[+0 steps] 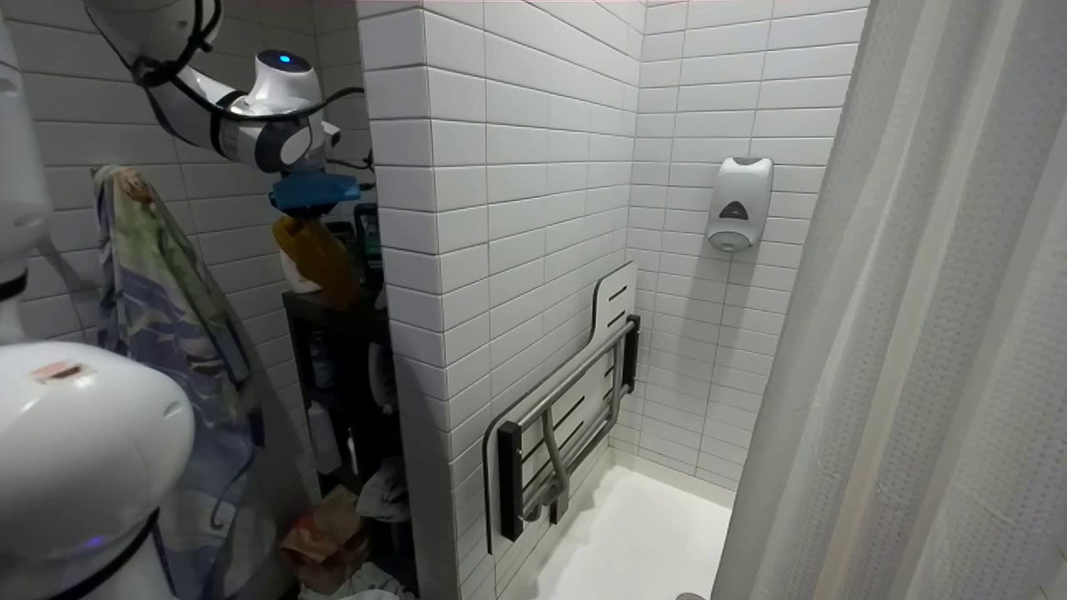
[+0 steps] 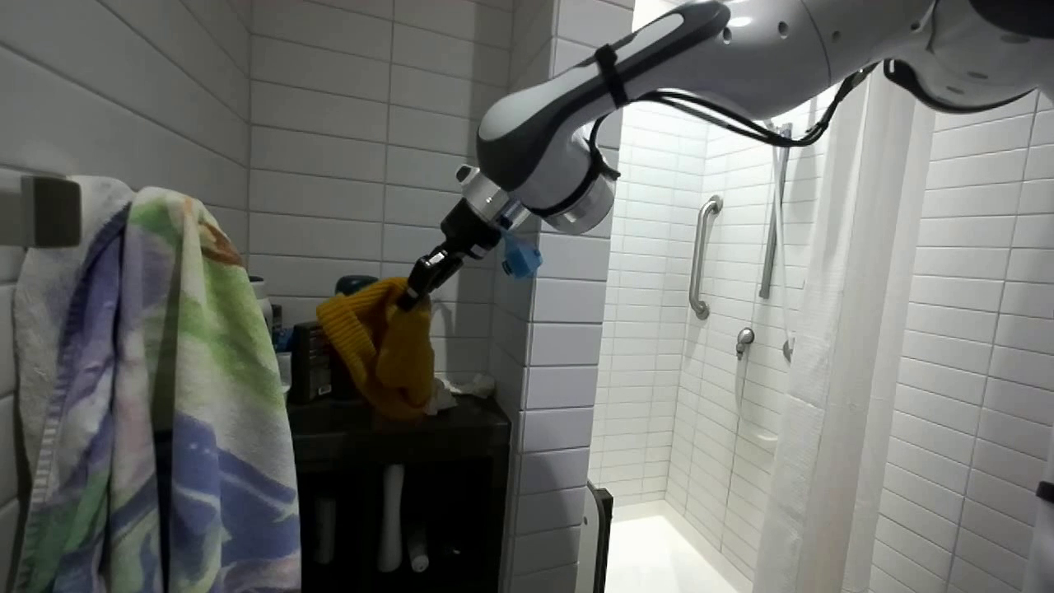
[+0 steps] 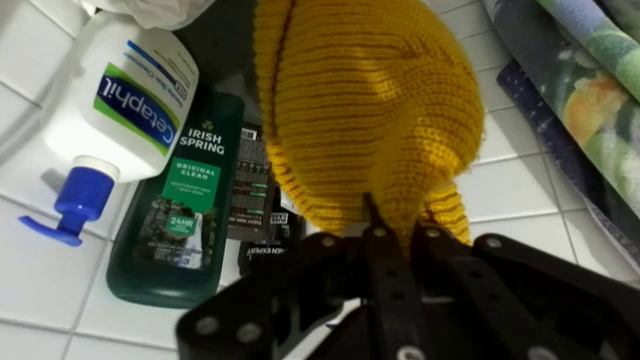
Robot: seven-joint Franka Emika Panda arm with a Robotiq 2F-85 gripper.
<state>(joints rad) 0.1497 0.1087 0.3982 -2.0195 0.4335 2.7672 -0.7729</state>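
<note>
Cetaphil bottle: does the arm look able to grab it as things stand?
Probably not: the gripper is closed on the yellow knit, leaving no free grip for the Cetaphil bottle. Its blue pump, though, looks uncovered in the wrist view.

The wrist view's top edge crops the yellow knit (image 3: 360, 105), its bottom edge the tool (image 3: 397, 220).

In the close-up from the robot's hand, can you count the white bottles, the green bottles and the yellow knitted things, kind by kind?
White rounded plastic pump bottle: 1
Dark-green flat plastic bottle: 1
Yellow ribbed knitted item: 1
Total: 3
</note>
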